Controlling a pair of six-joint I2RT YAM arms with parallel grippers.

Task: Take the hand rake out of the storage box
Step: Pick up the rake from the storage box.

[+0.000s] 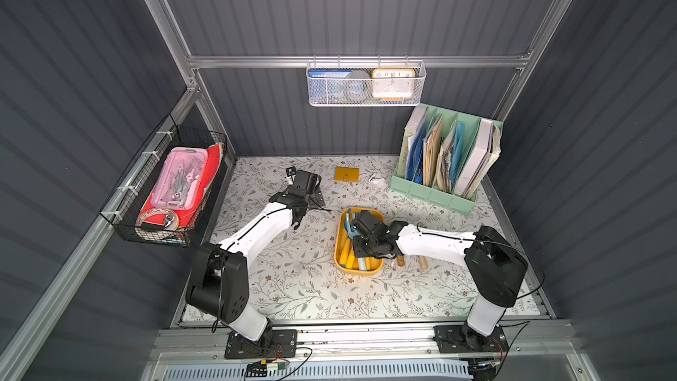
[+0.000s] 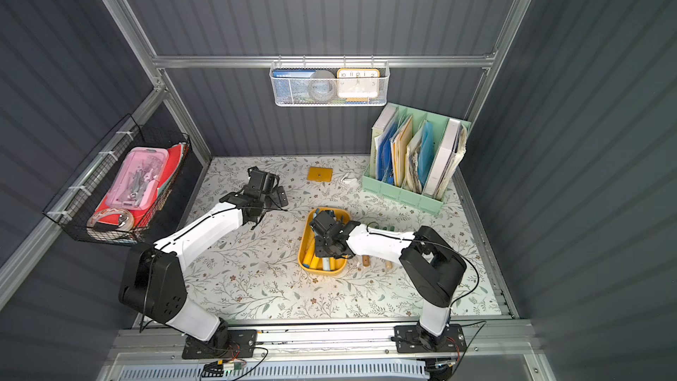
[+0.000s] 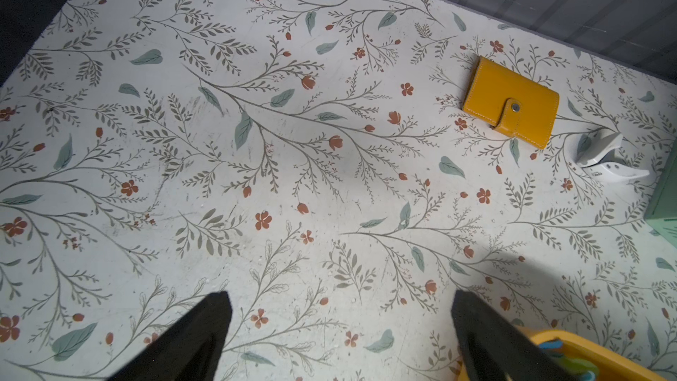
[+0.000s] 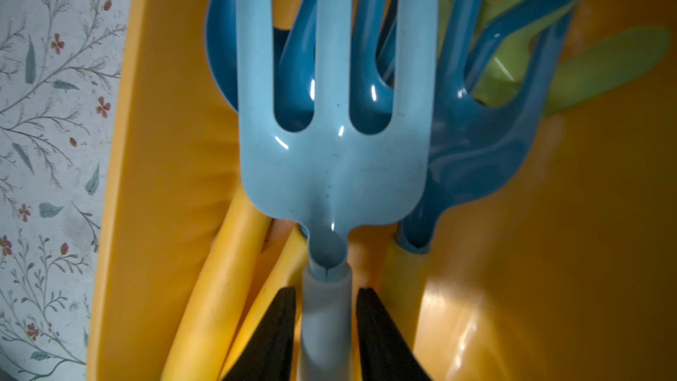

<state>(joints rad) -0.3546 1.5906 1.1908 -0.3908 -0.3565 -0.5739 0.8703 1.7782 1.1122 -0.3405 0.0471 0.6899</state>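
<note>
Plastic fills the right wrist view. The hand rake (image 4: pixel 333 170) is glossy pale blue, with three rounded prongs and a matte grey-blue handle. It lies inside the storage box (image 4: pixel 165 141), a smooth-walled mustard-yellow tub, and overlaps a darker blue splay-tined tool (image 4: pixel 476 148). A lime-green tool (image 4: pixel 604 64) and thick yellow handles (image 4: pixel 219 287) lie alongside. The right gripper (image 4: pixel 326 293) sets its black wedge-shaped fingers close on either side of the rake's handle, just behind the head. Thin slivers show at the tips, so I cannot tell whether they clamp it. The left gripper (image 3: pixel 340 298) hangs with its fingers wide apart, holding nothing, above the matte floral-print table (image 3: pixel 183 141) and near a stitched yellow wallet (image 3: pixel 511 102) with a metal snap.
</note>
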